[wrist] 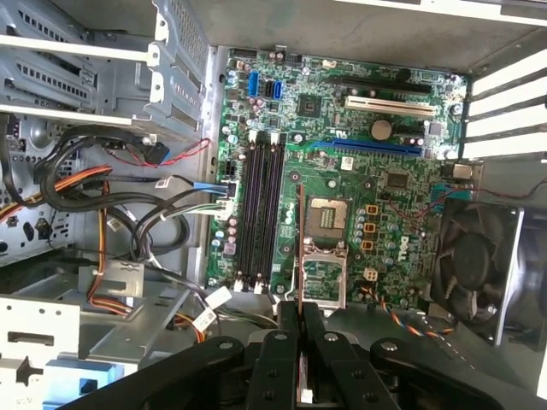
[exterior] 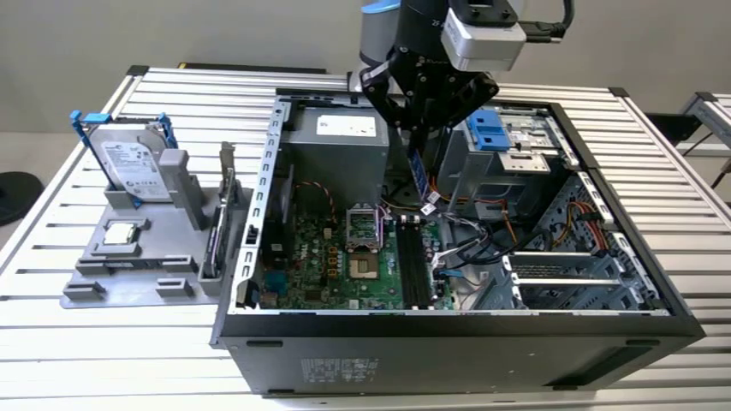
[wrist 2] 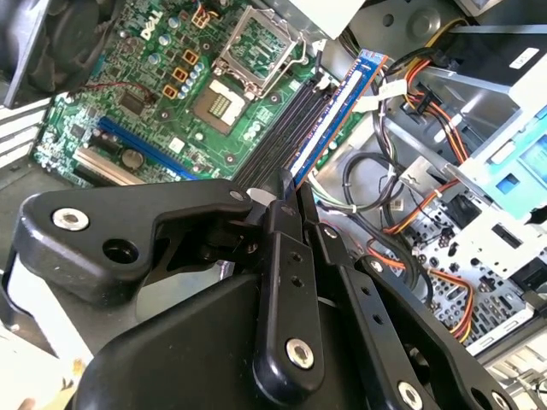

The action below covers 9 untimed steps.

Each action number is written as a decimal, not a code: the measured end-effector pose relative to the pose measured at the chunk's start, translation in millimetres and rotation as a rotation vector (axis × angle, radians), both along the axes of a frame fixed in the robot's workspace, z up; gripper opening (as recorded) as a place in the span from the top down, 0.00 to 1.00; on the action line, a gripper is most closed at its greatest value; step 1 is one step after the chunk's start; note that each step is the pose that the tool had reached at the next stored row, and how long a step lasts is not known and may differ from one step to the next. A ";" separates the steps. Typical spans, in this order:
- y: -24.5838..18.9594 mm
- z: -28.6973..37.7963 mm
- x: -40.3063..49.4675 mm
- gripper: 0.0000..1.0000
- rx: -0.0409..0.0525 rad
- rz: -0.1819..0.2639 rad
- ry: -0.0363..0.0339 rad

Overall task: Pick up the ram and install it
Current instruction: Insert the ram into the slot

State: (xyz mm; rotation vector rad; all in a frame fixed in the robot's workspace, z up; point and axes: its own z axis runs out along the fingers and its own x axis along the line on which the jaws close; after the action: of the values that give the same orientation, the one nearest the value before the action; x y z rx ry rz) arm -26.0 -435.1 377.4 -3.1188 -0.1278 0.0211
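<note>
Fig.: My end effector (exterior: 418, 139) is clamped shut on the ram (exterior: 422, 174), which I hold edge-down inside the open case (exterior: 457, 324), over the motherboard (exterior: 325, 257). In the second wrist view the ram (wrist 2: 338, 111) runs alongside the black memory slots (wrist 2: 272, 147). On the counter (exterior: 115, 364), at the exterior view's left, a hard drive (exterior: 128, 167) stands in a grey holder (exterior: 137, 261).
</note>
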 end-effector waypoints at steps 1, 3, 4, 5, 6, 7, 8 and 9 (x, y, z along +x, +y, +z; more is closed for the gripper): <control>0.0 -0.3 0.2 1.00 0.0000 0.000 0.0000; 0.0 -1.1 0.8 1.00 0.0000 0.000 0.0000; 0.0 -1.6 1.0 1.00 0.0000 0.000 0.0000; 0.0 -2.2 1.3 1.00 0.0000 0.000 0.0000; 0.0 -2.8 1.6 1.00 0.0000 0.000 0.0000; 0.0 -3.3 1.8 1.00 0.0000 0.000 0.0000; 0.0 -3.9 1.9 1.00 0.0000 0.000 0.0000; 0.0 -4.5 2.1 1.00 0.0000 0.000 0.0000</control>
State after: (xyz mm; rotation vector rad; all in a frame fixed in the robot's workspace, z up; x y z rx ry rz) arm -23.9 -435.1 372.9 -3.1188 -0.1275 0.0211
